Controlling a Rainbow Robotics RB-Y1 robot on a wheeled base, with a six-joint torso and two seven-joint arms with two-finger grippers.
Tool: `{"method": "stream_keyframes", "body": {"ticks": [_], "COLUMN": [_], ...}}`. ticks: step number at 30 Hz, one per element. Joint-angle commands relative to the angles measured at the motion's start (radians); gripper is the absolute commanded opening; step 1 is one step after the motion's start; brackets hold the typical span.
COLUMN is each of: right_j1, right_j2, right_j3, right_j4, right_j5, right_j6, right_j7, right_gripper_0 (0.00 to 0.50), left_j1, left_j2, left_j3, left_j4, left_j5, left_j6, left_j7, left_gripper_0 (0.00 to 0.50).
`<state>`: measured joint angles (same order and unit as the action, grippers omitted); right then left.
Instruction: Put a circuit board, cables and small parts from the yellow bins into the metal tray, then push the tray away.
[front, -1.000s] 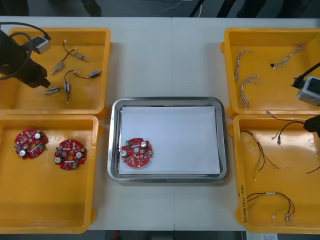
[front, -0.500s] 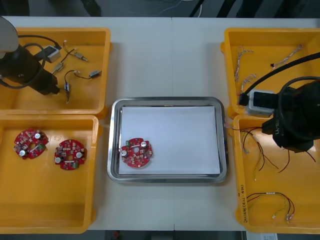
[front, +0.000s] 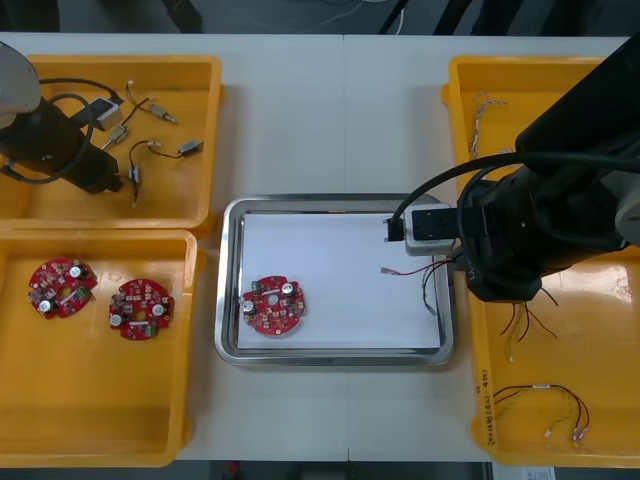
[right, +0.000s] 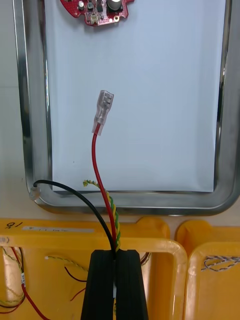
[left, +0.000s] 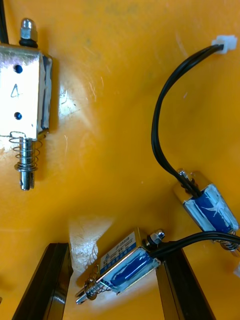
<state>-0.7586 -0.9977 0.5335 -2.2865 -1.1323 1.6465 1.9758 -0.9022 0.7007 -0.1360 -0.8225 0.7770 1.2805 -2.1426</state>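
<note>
Red and yellow cable (right: 102, 111) is held pinched in the right gripper (right: 116, 255), just right of the metal tray (right: 31, 110); its length runs left over the white inside. Far left, a small metal part (left: 122, 264) is straddled by the spread left gripper (left: 114, 247).

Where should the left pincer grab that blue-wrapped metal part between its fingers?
Its blue middle, from straight above: the small metal part lies flat in the yellow bin between the left pincer's open fingers, spring and black wire at its ends.
</note>
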Motion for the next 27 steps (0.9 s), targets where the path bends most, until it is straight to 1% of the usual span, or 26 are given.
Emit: {"method": "stream_keyframes", "body": {"ticks": [1, 2, 3, 4, 6, 10, 15, 16, 18, 21, 24, 27], "right_j1": [-0.088, -0.099, -0.102, -0.107, -0.11, -0.11, -0.108, -0.107, -0.091, -0.07, -0.05, -0.039], "right_j2": [0.073, 0.09, 0.099, 0.117, 0.145, 0.221, 0.321, 0.329, 0.356, 0.379, 0.409, 0.43], "right_j3": [0.091, 0.106, 0.114, 0.128, 0.146, 0.163, 0.174, 0.18, 0.198, 0.223, 0.235, 0.238], "right_j4": [0.025, 0.032, 0.035, 0.039, 0.048, 0.073, 0.096, 0.097, 0.102, 0.119, 0.159, 0.194], "right_j5": [0.048, 0.065, 0.072, 0.088, 0.112, 0.16, 0.23, 0.24, 0.284, 0.348, 0.382, 0.401], "right_j6": [-0.008, -0.007, -0.007, -0.007, -0.007, 0.018, 0.101, 0.108, 0.124, 0.125, 0.125, 0.125], "right_j7": [-0.035, -0.037, -0.038, -0.04, -0.045, -0.052, -0.061, -0.061, -0.064, -0.064, -0.057, -0.054], "right_gripper_0": [0.0, 0.0, 0.0, 0.0, 0.0, 0.0, 0.0, 0.0, 0.0, 0.0, 0.0, 0.0], "left_j1": [-0.044, -0.044, -0.044, -0.044, -0.044, -0.044, -0.044, -0.044, -0.044, -0.044, -0.044, -0.044], "left_j2": [-0.017, -0.017, -0.017, -0.017, -0.017, -0.015, -0.003, 0.0, 0.011, 0.028, 0.045, 0.062], "left_j3": [-0.017, -0.017, -0.017, -0.017, -0.016, -0.016, -0.014, -0.016, -0.014, -0.007, 0.0, 0.004], "left_j4": [0.002, 0.002, 0.002, 0.002, 0.003, 0.002, 0.002, 0.002, 0.002, 0.002, -0.003, -0.017], "left_j5": [0.007, 0.005, 0.005, 0.005, 0.004, 0.004, 0.005, 0.005, 0.008, 0.01, 0.011, 0.011], "left_j6": [-0.012, -0.012, -0.012, -0.012, -0.012, -0.012, -0.012, -0.01, -0.004, 0.01, 0.019, 0.037], "left_j7": [-0.023, -0.023, -0.022, -0.023, -0.022, -0.019, -0.017, -0.016, -0.013, -0.007, 0.003, 0.018], "left_gripper_0": [0.292, 0.106, 0.033, 0.0, 0.0, 0.0, 0.0, 0.0, 0.0, 0.0, 0.0, 0.0]}}
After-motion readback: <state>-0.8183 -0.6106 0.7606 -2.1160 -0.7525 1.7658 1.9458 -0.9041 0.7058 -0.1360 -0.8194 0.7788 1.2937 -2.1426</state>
